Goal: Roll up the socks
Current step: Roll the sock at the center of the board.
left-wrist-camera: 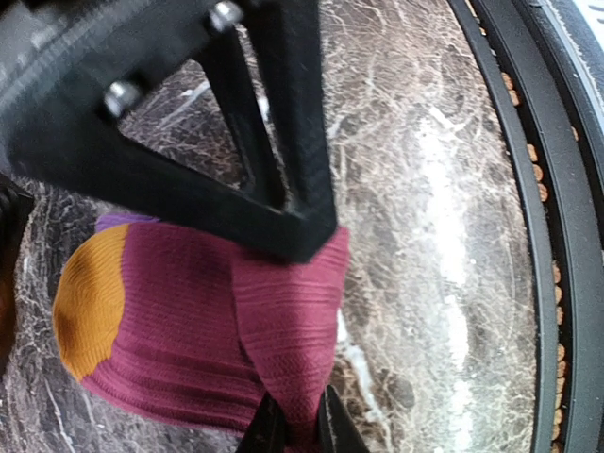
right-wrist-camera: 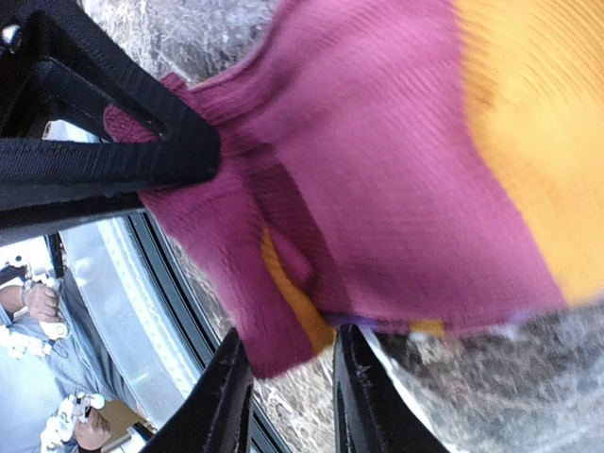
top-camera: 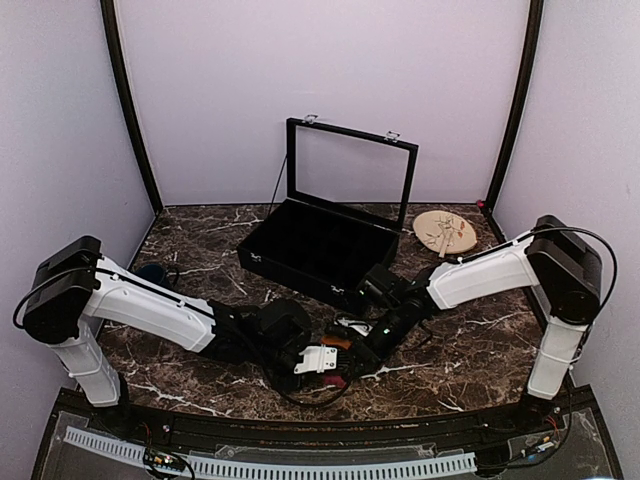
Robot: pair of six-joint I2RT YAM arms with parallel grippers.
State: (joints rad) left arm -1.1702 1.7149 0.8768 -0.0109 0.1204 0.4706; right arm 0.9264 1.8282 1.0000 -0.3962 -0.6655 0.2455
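One striped sock (left-wrist-camera: 179,321), magenta with an orange toe and a purple edge, lies bunched on the marble between both arms. My left gripper (left-wrist-camera: 300,425) is shut on a pinched fold of its magenta fabric. My right gripper (right-wrist-camera: 288,377) has its jaws apart, and a magenta and orange fold of the sock (right-wrist-camera: 377,189) hangs loosely between them. In the top view the two grippers meet near the front edge, left gripper (top-camera: 322,362) and right gripper (top-camera: 358,352), and only bits of the sock (top-camera: 338,343) show under them.
An open black case (top-camera: 330,240) with a raised glass lid stands behind the grippers. A round wooden disc (top-camera: 445,233) lies at the back right. A dark blue mug (top-camera: 152,272) sits behind the left arm. The table's black front rail (left-wrist-camera: 528,236) runs close by.
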